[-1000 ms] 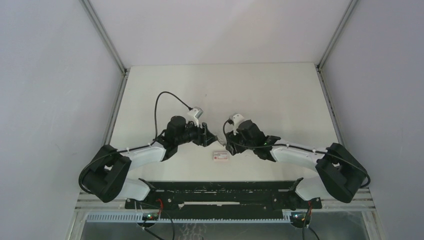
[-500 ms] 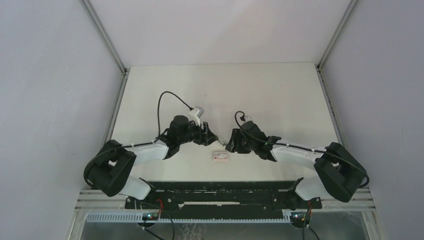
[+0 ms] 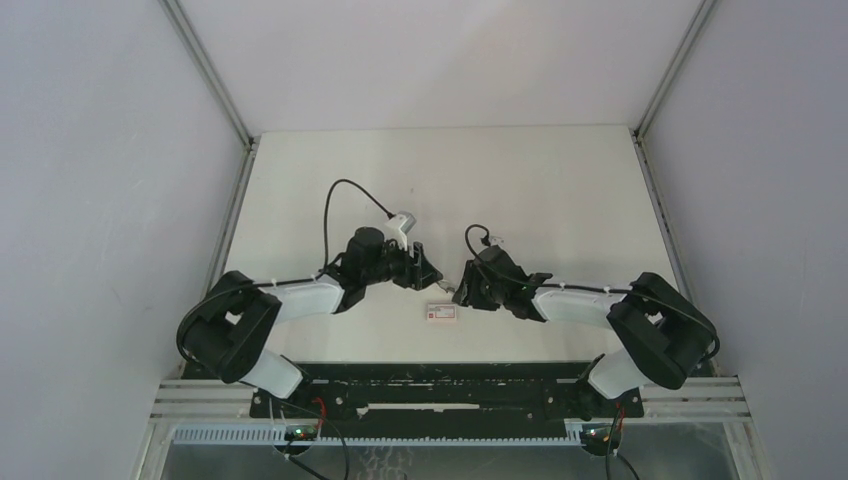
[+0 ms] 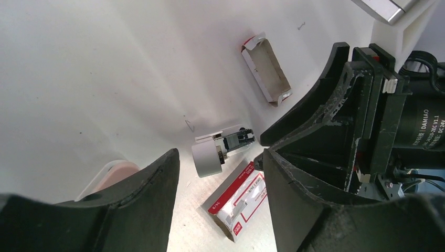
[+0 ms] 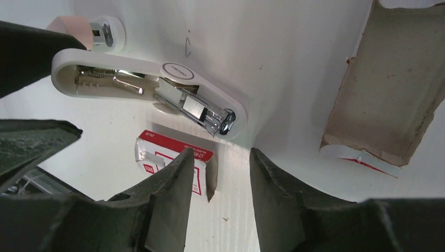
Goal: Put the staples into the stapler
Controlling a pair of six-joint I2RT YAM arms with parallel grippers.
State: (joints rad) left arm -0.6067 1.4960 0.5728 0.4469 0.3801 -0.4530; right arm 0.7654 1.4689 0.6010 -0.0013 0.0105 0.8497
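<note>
White tabletop [image 3: 540, 190], pale walls on three sides: two robot arms meet at centre frame over a small white stapler [image 5: 177, 72], which lies opened out with its metal channel facing up, in the upper left of the right wrist view. The left end effector [image 4: 219, 155] stands released, straddling the stapler's rear end without touching it. The right end effector [image 5: 220, 157] hovers close by, likewise unclenched and empty. A short grey block in the channel may be the staples [image 5: 194, 108], though that cannot be told for certain. A red-labelled box [image 5: 176, 157] lies just below the stapler, and an empty cardboard tray [image 5: 388, 84] sits at right. Seating the strip well likely calls for the left to steady the body while the right presses gently along the channel.
</note>
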